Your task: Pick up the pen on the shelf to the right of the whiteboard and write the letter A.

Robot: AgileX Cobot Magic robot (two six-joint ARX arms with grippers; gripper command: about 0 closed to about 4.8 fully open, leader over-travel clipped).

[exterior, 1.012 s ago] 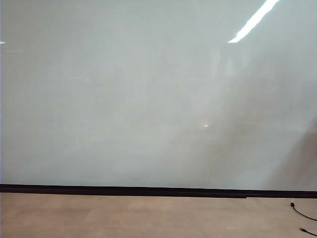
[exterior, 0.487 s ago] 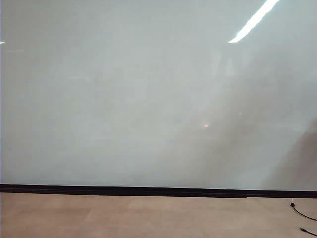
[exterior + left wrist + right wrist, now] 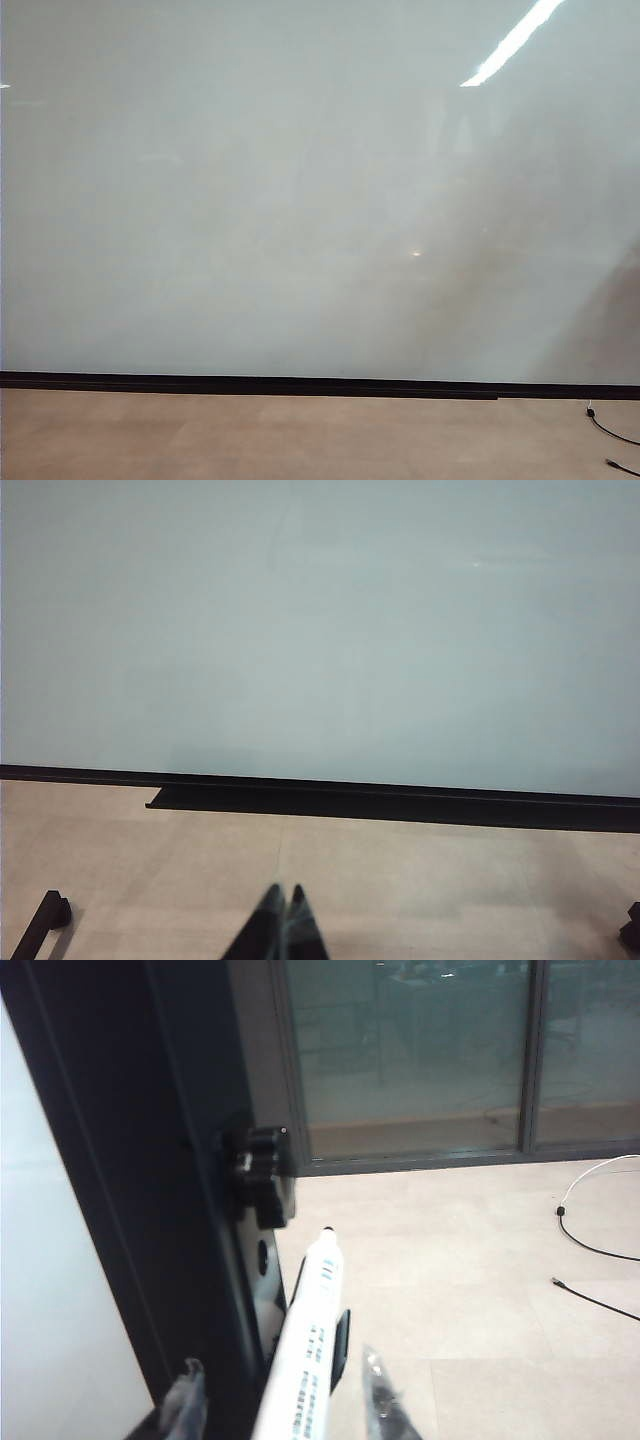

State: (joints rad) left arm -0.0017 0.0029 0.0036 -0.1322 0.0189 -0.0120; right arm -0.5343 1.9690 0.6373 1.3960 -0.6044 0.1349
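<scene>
Pale grey-white whiteboard [image 3: 300, 200] fills pretty much the whole exterior view, with a black strip [image 3: 250, 383] run along its lower edge and tan floor [image 3: 250, 435] seen below it. No arm or gripper is caught in that view, and no writing can be made out on the board. A bit of black cable [image 3: 612, 432] is seen on the floor at the far right.

Over on the left side, the left gripper [image 3: 283, 920] is seen low above the floor, pointed at the board, its two fingertips pressed together with nothing between them.

On the right side, the right gripper [image 3: 278, 1400] is parked beside the board's black frame edge [image 3: 130, 1160], where a black knob [image 3: 255, 1155] is mounted. The pen [image 3: 305, 1350], white barrel with black lettering, is seen lying between the two clear fingertips [image 3: 380, 1395]. Gaps are visible on both sides of the barrel, so the jaws are held partly apart and the pen isn't clamped.
</scene>
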